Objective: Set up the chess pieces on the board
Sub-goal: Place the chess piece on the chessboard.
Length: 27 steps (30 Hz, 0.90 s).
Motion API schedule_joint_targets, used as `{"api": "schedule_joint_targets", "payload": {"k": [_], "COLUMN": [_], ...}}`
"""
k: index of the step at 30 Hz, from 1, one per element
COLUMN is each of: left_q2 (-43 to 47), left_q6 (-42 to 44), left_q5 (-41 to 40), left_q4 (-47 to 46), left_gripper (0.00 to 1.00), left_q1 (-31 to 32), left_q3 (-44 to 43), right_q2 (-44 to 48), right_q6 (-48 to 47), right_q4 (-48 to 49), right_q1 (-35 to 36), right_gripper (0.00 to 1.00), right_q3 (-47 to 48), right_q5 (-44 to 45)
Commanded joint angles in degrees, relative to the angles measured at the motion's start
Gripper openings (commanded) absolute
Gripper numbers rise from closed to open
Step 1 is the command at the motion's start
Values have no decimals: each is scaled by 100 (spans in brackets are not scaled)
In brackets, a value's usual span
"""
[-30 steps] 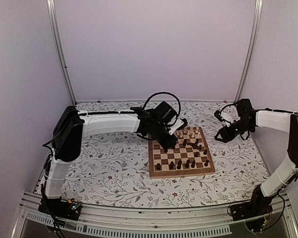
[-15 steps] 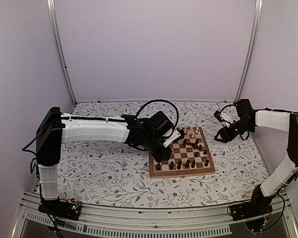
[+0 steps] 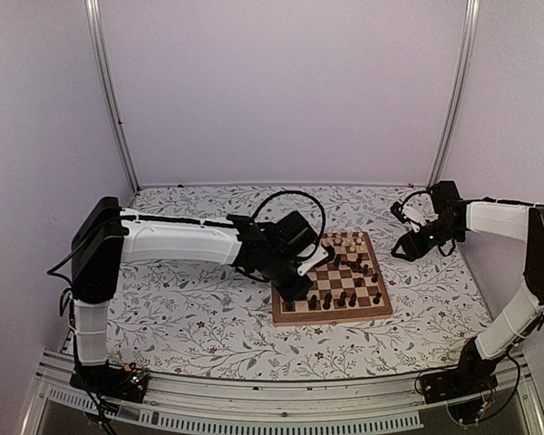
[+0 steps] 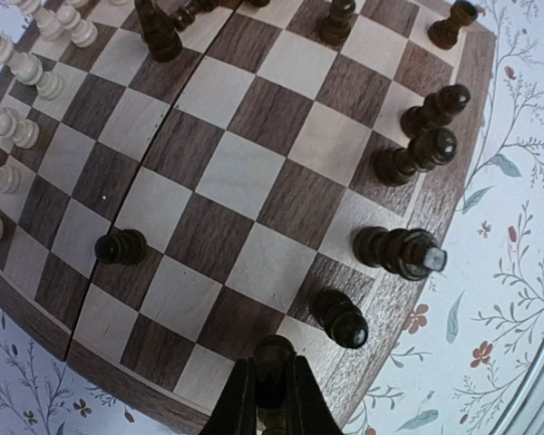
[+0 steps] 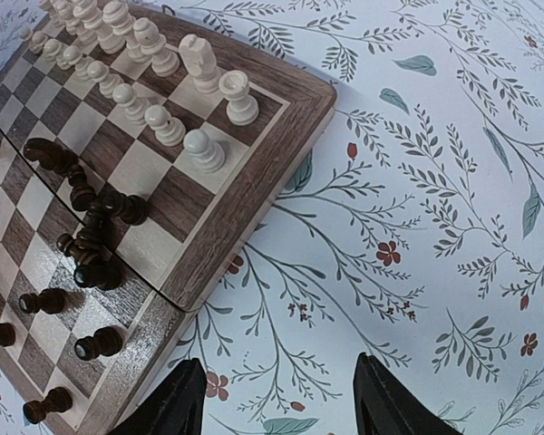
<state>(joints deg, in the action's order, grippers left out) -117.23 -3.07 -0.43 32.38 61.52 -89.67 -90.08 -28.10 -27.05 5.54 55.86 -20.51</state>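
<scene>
Your left fingers (image 4: 238,408) are clamped on a dark piece (image 4: 272,358) over the edge row near a corner of the board (image 4: 254,113). I can't tell if it's touching wood yet, so go straight down and seat the base flat in the middle of 1 square. Open just enough to let go, then lift straight up, since the neighbour piece (image 4: 340,317) stands just beside. Your right fingers (image 5: 186,399) hang apart with nothing in them over the floral cloth (image 5: 417,181), so they're fine there.

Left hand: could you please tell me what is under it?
A dark chess piece, pinched in the left hand, above a corner of the board; its fingers hide the piece's base.
</scene>
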Motion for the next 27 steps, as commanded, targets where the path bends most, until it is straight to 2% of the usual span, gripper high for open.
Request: {"api": "schedule_joint_targets", "payload": {"k": [1,14,27], "left_q2": [-133,-192,-158], "left_q6": [-27,-47,1], "left_q5": [226,397,376], "left_q4": [172,222,424], "left_gripper": [5,5,24], "left_q1": [87,129,129], "left_q3": [18,39,-134], "right_q2": [-83,-148,-159], "right_q6": [-28,-38,-46], "right_q4": [-76,-89,-100], "right_q1": [-19,-19,-21], "right_gripper": [59,59,59], "right_q3": [127,136,144], "right_q5": [-103,-111,-120]}}
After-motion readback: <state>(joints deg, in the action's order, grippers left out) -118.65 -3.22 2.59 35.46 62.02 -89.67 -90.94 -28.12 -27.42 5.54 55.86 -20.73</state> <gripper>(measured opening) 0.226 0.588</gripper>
